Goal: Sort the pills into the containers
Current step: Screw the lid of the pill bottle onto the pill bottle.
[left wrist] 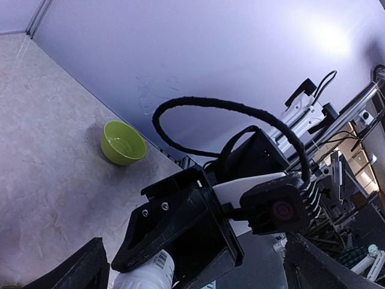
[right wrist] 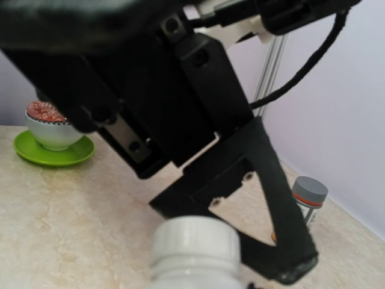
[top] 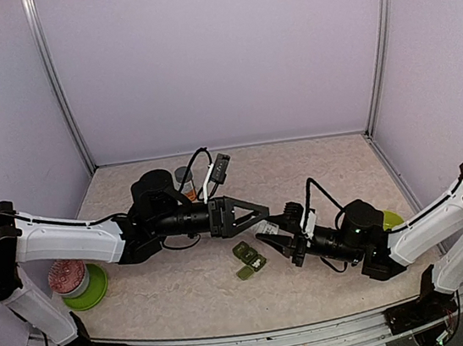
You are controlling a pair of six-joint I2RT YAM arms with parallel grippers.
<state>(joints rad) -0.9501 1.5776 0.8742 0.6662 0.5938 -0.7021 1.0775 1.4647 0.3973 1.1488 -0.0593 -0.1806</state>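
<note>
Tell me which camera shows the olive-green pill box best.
The top external view: the pill box lies in plain sight there, unobstructed. Neither wrist camera catches more than a sliver of it.

soft even light, glare on wall [left wrist: 334, 36], wrist views blurred up close

Small olive-green pill box [top: 249, 261], lying flat

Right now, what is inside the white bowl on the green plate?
A red-and-white patterned round thing fills the mouth of the white bowl, which stands on the green plate. It covers the inside, so anything beneath it cannot be seen.
</note>
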